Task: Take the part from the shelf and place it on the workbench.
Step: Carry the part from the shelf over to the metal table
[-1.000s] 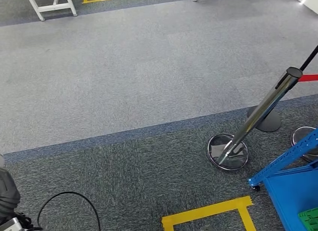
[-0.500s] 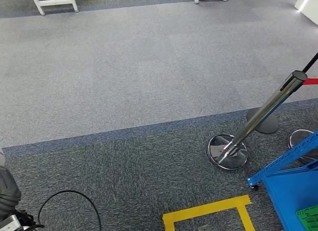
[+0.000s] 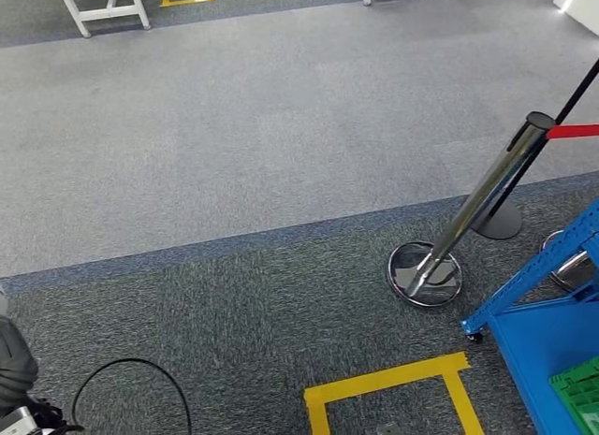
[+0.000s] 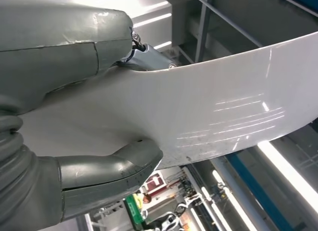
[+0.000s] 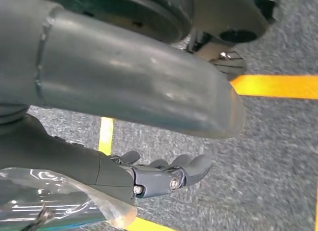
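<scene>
The left robot hand [image 4: 94,107] is clamped on the part, a broad white curved panel [image 4: 225,116], with its thumb pressed under the sheet and its fingers over the upper edge; the panel sticks out well beyond the hand and is carried in the air. The right robot hand [image 5: 165,176] hangs beside the body over the carpet, fingers loosely stretched and apart, holding nothing. My judgement is that the part is off the shelf and the carrying step is in hand: the next move calls for walking or turning until the desk comes into view, then lowering the panel flat. Nearest on the floor lie a black cable loop [image 3: 131,388] and a yellow tape square [image 3: 388,384]. To the right is a blue metal rack [image 3: 544,332] with a green crate [image 3: 579,393] at its edge. Just beyond it a chrome barrier post [image 3: 480,206] with a red belt [image 3: 572,131] could catch the long panel. Farther off stand white table legs [image 3: 106,9].
</scene>
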Available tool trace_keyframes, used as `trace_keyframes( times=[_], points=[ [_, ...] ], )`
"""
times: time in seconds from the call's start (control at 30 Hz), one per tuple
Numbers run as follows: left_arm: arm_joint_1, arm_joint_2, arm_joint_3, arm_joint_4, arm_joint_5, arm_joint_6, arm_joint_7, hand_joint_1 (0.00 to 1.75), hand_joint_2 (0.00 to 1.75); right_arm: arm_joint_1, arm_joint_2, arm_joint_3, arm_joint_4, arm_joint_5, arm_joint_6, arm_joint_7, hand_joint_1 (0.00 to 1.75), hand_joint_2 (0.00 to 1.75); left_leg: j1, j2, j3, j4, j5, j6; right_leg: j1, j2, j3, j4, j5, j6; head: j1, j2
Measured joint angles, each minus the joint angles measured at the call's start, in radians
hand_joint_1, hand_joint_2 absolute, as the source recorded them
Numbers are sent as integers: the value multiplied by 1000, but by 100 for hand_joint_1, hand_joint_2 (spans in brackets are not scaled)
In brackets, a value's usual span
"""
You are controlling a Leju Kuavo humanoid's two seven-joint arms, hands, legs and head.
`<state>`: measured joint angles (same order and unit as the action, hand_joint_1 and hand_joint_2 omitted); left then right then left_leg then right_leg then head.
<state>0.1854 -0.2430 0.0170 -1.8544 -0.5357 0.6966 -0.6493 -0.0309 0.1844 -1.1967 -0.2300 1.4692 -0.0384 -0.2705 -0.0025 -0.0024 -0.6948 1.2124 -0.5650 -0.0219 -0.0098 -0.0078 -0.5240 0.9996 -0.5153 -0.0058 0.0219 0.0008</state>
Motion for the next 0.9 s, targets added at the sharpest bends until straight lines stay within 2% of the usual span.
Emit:
trace_keyframes(
  times=[0.03,0.07,0.1,0.13,0.2,0.23,0.27,0.33,0.4,0.43,0.5,0.53,0.57,0.6,0.63,0.67,0.73,0.8,0.87,0.9],
  points=[
    [0,0,0,0,1,0,0,175,175,0,0,0,0,1,0,0,0,0,2,0,-6,52,-21,-3,1,-1,-7,1,6,0,0,0],
    [1,0,0,0,2,0,0,175,175,1,0,0,0,1,0,0,0,0,3,0,2,75,-23,-4,1,-2,-16,2,13,1,0,0],
    [1,0,0,0,3,0,-1,175,175,1,0,0,0,2,0,0,0,0,5,0,28,58,-8,-4,1,-3,-24,3,19,1,0,0],
    [0,0,0,0,4,0,-1,175,175,1,0,0,0,2,0,0,0,0,5,0,72,1,17,-2,1,-3,-29,4,23,3,0,0],
    [0,0,1,0,5,0,-2,175,175,1,0,0,0,2,1,0,0,0,4,0,167,-149,48,6,2,-3,-35,5,31,7,0,0],
    [0,0,1,0,4,0,-2,175,175,0,0,0,0,1,2,0,0,0,1,0,196,-199,53,11,2,-3,-37,5,35,11,0,0],
    [-1,0,1,0,4,0,-2,175,175,0,0,0,0,0,3,1,0,0,-3,0,208,-224,51,16,1,-3,-38,4,39,16,0,0],
    [0,0,2,0,3,0,-2,175,175,0,1,0,0,0,4,1,0,0,-7,0,207,-234,57,29,-1,-3,-39,2,46,28,-1,0],
    [-1,-1,2,0,3,0,-2,175,175,0,2,0,0,0,4,1,0,0,-5,2,205,-247,71,45,-2,0,-54,22,28,36,1,0],
    [-1,-2,2,0,2,0,-2,175,175,0,2,0,0,0,5,1,0,0,-3,3,203,-253,78,52,-2,2,-73,61,1,38,3,0],
    [-1,-3,2,0,2,0,-2,175,175,0,2,0,1,0,5,3,0,0,-4,5,192,-252,86,59,-2,6,-130,187,-69,41,6,0],
    [0,-3,2,0,1,0,-2,175,175,1,2,0,1,-1,5,4,0,0,-6,5,187,-250,88,60,-2,6,-154,248,-93,42,8,0],
    [1,-3,2,1,-1,0,-2,175,175,2,2,0,1,-1,5,5,0,0,-7,5,183,-248,90,60,-2,6,-165,281,-100,44,7,0],
    [1,-3,2,1,-2,0,-2,175,175,3,2,0,1,-2,5,6,0,0,-7,5,180,-246,90,59,-2,6,-158,276,-88,44,8,0],
    [1,-3,2,2,-3,0,-2,175,175,3,2,0,1,-2,5,7,0,0,-7,5,178,-242,90,58,-2,6,-130,232,-60,44,8,0],
    [1,-3,2,3,-3,0,-2,175,175,3,1,0,1,-3,5,7,0,0,-7,5,177,-236,88,56,-3,6,-92,166,-27,44,8,0],
    [0,-3,2,4,-4,0,-2,175,175,0,1,0,1,-3,5,6,0,0,-10,4,168,-220,82,46,-2,7,-28,51,6,41,7,0],
    [0,-3,2,4,-5,0,-1,175,175,0,1,0,1,-3,5,7,0,0,-14,5,157,-206,81,38,0,8,-12,17,3,34,6,0],
    [0,-3,2,4,-6,0,-1,175,175,3,2,0,1,-2,4,9,0,0,-12,4,150,-199,80,32,-1,8,-16,17,7,26,6,0],
    [0,-3,2,4,-6,0,0,175,175,4,2,0,1,0,3,11,0,0,-10,4,145,-187,70,27,-2,6,-16,17,9,22,5,0]
  ],
)
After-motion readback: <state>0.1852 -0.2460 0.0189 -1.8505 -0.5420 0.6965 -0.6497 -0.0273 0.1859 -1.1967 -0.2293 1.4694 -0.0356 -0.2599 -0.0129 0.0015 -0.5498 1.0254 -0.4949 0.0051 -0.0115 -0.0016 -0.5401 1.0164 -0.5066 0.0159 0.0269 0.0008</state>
